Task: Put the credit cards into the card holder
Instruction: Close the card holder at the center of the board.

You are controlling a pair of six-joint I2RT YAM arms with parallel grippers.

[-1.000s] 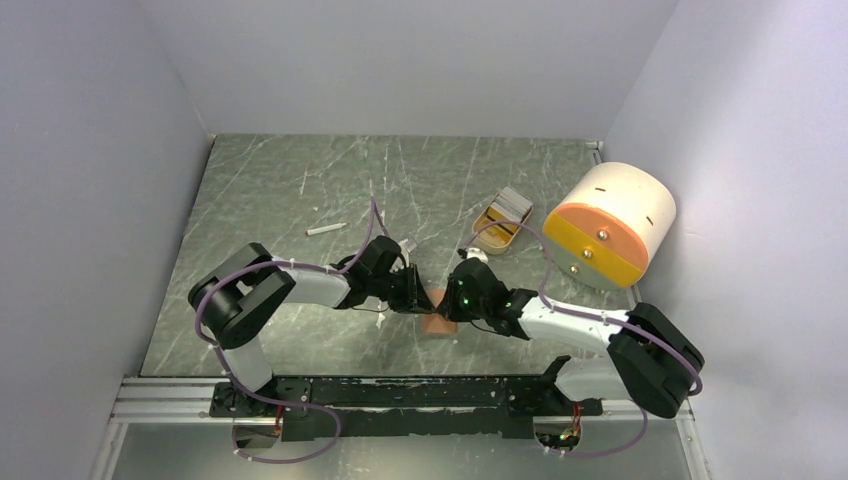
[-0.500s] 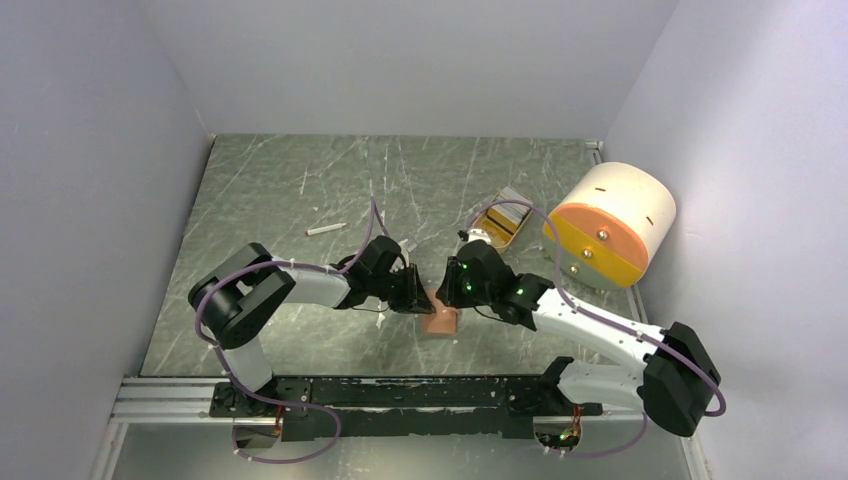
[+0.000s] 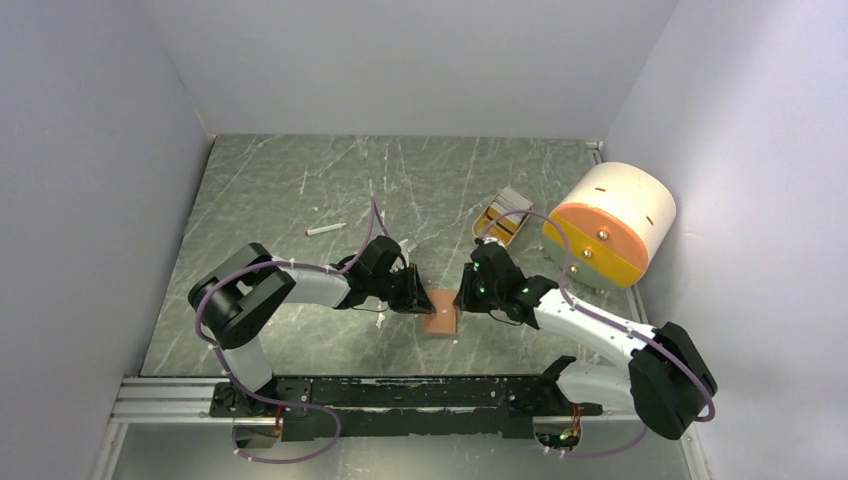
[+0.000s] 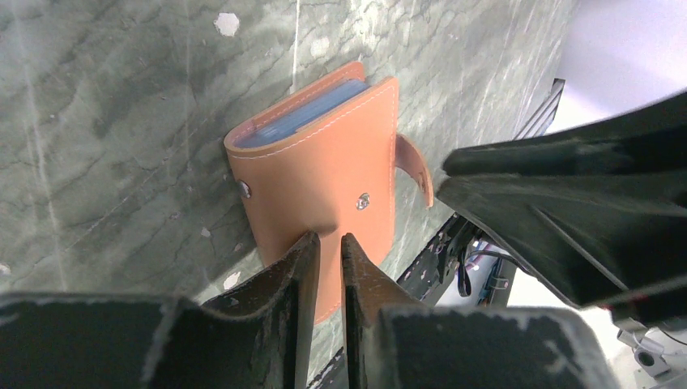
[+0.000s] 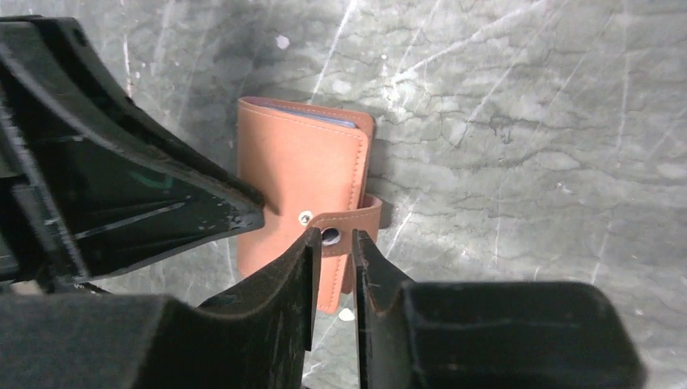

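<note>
- From above, the card holder lies flat on the table near the front edge, between the left gripper and the right gripper, both down close to it. A tan tray sits well apart, further back.
- The left wrist view shows the card holder folded over: reddish-brown leather, pale stitching, two small metal snaps. Blue edges of credit cards peek from the top. Its strap curls loose off one side. The left gripper has its fingers nearly pressed together with nothing between them, tips on the cover.
- In the right wrist view, the right gripper is drawn to a slim slot with the strap and its snap showing in it; I can't tell whether it pinches.
- I'd judge the holder light, soft and springy, likely to slide on stone. Pin the cover and take the strap by its tab.
</note>
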